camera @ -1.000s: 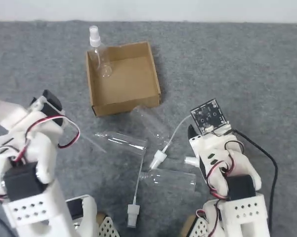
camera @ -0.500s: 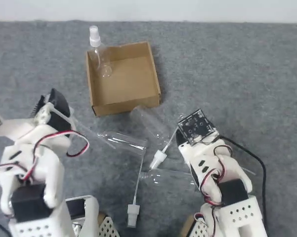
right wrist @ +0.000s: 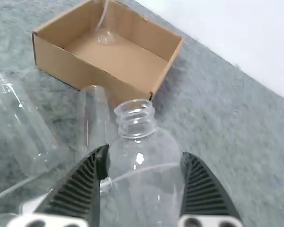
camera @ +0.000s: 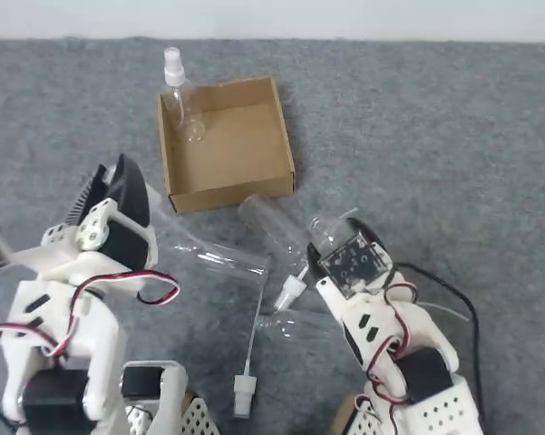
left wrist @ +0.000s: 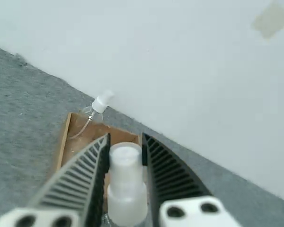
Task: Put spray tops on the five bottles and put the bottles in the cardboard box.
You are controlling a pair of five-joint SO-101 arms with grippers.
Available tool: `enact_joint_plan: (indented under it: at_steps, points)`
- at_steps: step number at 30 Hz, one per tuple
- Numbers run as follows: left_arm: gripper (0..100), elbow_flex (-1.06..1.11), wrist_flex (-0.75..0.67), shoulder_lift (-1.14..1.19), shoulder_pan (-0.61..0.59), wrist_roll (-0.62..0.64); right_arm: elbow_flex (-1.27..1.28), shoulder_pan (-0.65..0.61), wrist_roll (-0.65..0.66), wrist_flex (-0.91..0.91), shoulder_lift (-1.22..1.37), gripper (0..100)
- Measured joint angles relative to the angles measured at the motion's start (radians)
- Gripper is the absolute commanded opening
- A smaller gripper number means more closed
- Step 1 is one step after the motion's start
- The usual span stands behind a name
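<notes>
Left claw [left wrist: 125, 142]: clamped on a spray top [left wrist: 126, 175], raised for fitting.
Right claw [right wrist: 144, 156]: clamped round a bottle [right wrist: 136, 118], neck exposed for capping.
Box [camera: 231, 192]: beyond both arms, one capped bottle [camera: 183, 100] leaning inside.

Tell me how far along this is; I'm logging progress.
Done: one capped clear plastic bottle leans in the brown cardboard box. In hand: the left pincer grips a white spray top; the right pincer holds an open-necked clear bottle. Left: joining those, boxing, and the other clear bottles lying on the grey carpet.
</notes>
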Motion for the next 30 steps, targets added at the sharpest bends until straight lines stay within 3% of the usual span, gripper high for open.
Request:
enact_joint_plan:
  at_steps: [19, 25, 30]
  points:
    - [1, 0.0, -0.124, 0.0, -0.003, 0.127, 0.086, -0.051, 0.0, -0.094, -0.089, 7.6]
    - [1, 0.044, -0.124, 0.002, -0.003, 0.189, 0.089, -0.13, 0.0, -0.112, -0.089, 7.6]
    - [1, 0.121, -0.124, -0.115, -0.002, 0.19, 0.089, -0.14, 0.0, -0.127, -0.089, 7.6]
